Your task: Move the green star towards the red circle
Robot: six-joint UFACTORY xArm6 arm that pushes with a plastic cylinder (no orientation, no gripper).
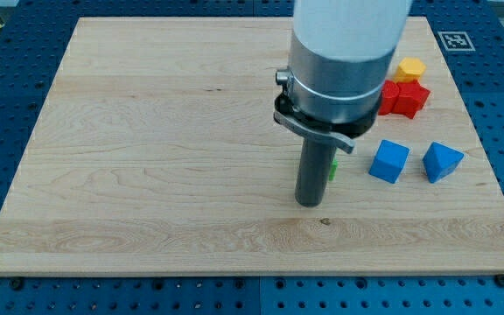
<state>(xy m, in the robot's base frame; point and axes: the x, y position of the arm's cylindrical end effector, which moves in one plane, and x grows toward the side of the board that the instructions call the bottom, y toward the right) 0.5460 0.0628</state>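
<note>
My tip (309, 203) rests on the wooden board (147, 157) right of its middle, toward the view's bottom. A small sliver of a green block (332, 168) shows just to the right of the rod; the rod hides most of it, so its shape cannot be made out. A red block (391, 95) sits partly behind the arm's body at the upper right, touching a red star-like block (411, 98). Which red piece is the circle I cannot tell.
A yellow block (410, 68) sits just above the red ones. A blue cube (389, 162) and a blue triangular block (442, 162) lie to the right of my tip. The board's right edge is close beyond them.
</note>
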